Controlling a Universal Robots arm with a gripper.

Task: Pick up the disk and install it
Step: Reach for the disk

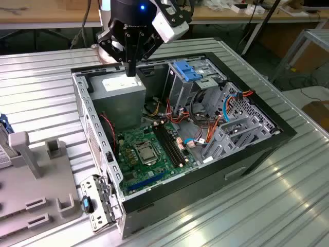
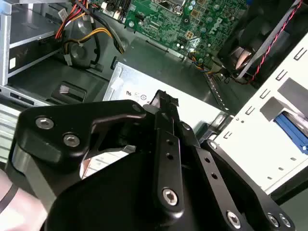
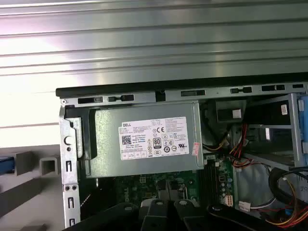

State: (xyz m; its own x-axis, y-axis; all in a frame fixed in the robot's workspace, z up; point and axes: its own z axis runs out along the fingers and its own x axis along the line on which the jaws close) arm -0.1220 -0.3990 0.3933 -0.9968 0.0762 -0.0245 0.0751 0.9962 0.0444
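My black gripper (image 1: 131, 71) hangs over the open computer case (image 1: 257, 154), its fingers pressed together and holding nothing. It points down at the grey power-supply box (image 1: 121, 90) in the case's far corner. In the second wrist view the fingers (image 2: 164, 103) hover just above that box's white label (image 2: 139, 91). The first wrist view looks straight down on the box (image 3: 144, 139), with the gripper (image 3: 168, 209) at the picture's edge. A sliver of a blue-framed silver part, apparently the disk (image 1: 2, 135), shows at the exterior view's far left edge, well away from the gripper.
Inside the case lie a green motherboard (image 1: 149, 152), red and blue cables (image 1: 205, 123) and a metal bay with blue tabs (image 1: 187, 72). A grey fixture (image 1: 36, 175) with upright posts stands at the exterior view's left. The case rests on a ribbed metal table (image 1: 46, 87).
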